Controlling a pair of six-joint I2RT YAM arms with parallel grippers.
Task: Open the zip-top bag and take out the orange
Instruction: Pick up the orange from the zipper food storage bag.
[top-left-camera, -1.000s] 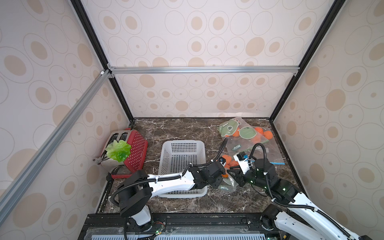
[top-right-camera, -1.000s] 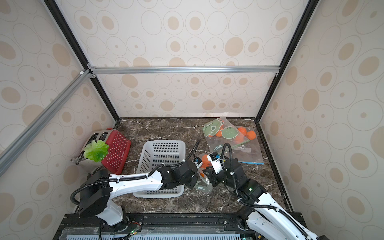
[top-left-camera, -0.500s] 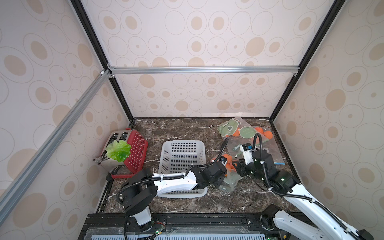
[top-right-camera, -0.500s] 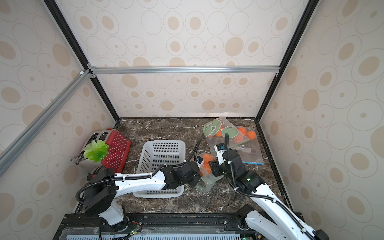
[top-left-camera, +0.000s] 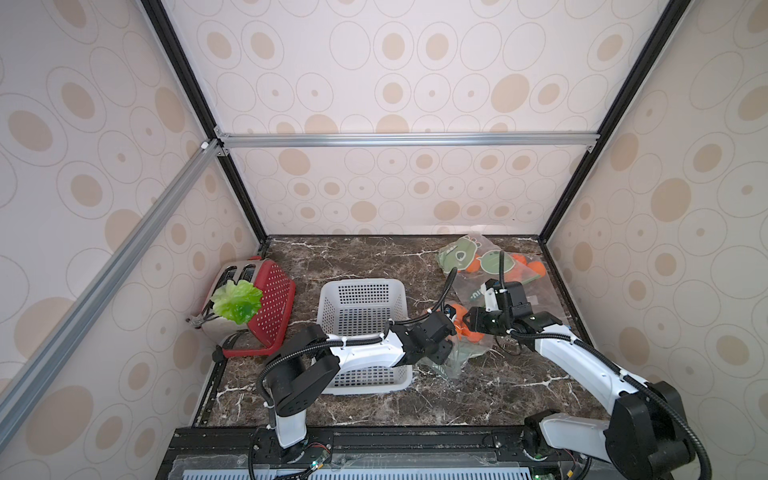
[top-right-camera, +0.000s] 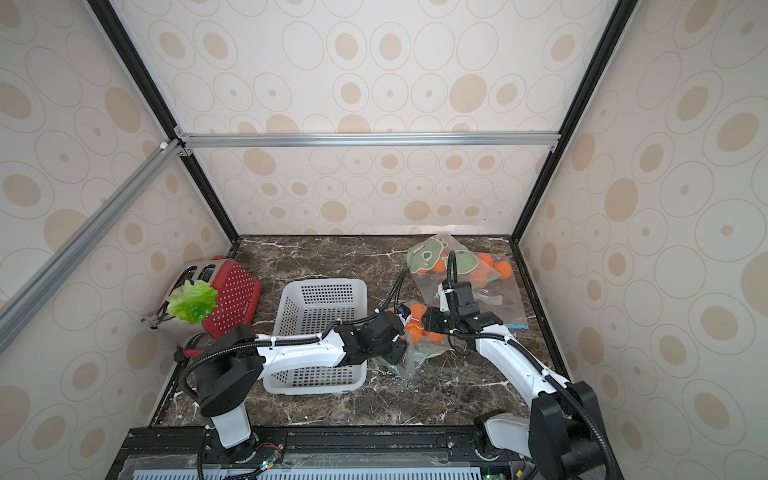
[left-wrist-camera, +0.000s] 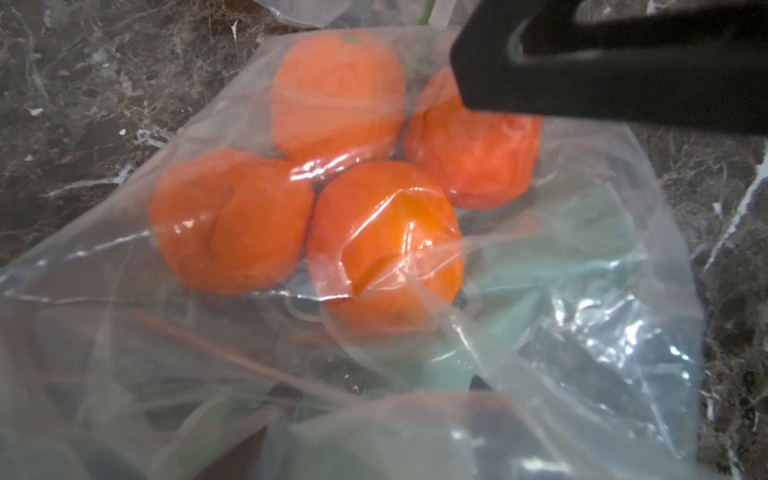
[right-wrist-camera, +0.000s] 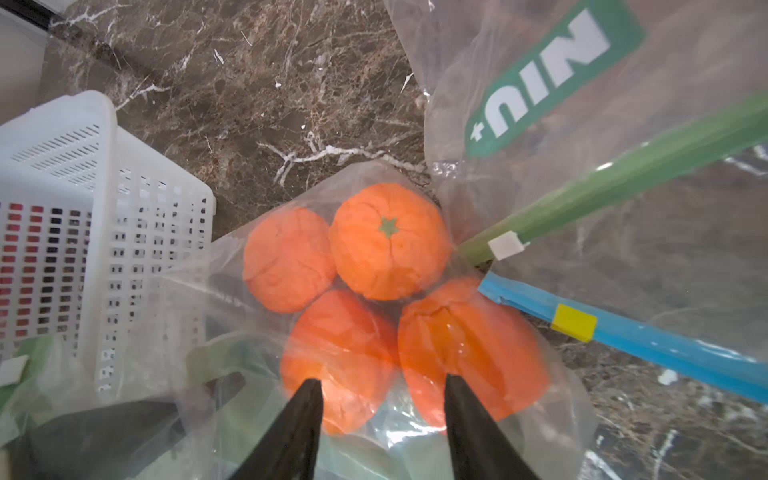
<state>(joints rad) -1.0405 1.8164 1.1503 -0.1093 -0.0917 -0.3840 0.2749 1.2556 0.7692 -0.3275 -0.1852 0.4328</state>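
A clear zip-top bag (top-left-camera: 462, 357) (top-right-camera: 420, 353) lies on the marble just right of the basket, with several oranges (top-left-camera: 459, 319) (right-wrist-camera: 388, 241) (left-wrist-camera: 386, 245) inside. My right gripper (right-wrist-camera: 382, 380) (top-left-camera: 471, 323) stands open right above the bag, its two black fingers apart over the oranges, nothing between them but film. My left gripper (top-left-camera: 448, 347) (top-right-camera: 395, 351) reaches in from the basket side. Its fingertips (left-wrist-camera: 478, 380) show only dimly through the bag's film, spread apart. One right finger (left-wrist-camera: 582, 62) crosses the left wrist view.
A white slotted basket (top-left-camera: 361, 291) stands left of the bag, with the left arm crossing it. A red toaster (top-left-camera: 270, 303) with lettuce (top-left-camera: 237, 301) stands at the left wall. Further bags (top-left-camera: 490, 266) with oranges lie at the back right, a green zip (right-wrist-camera: 623, 174) and a blue zip (right-wrist-camera: 665, 349) close by.
Both grippers' jaws have spread wider. The right arm has come down and toward the back, so its gripper now points down at the oranges. The left arm has moved a little and come lower.
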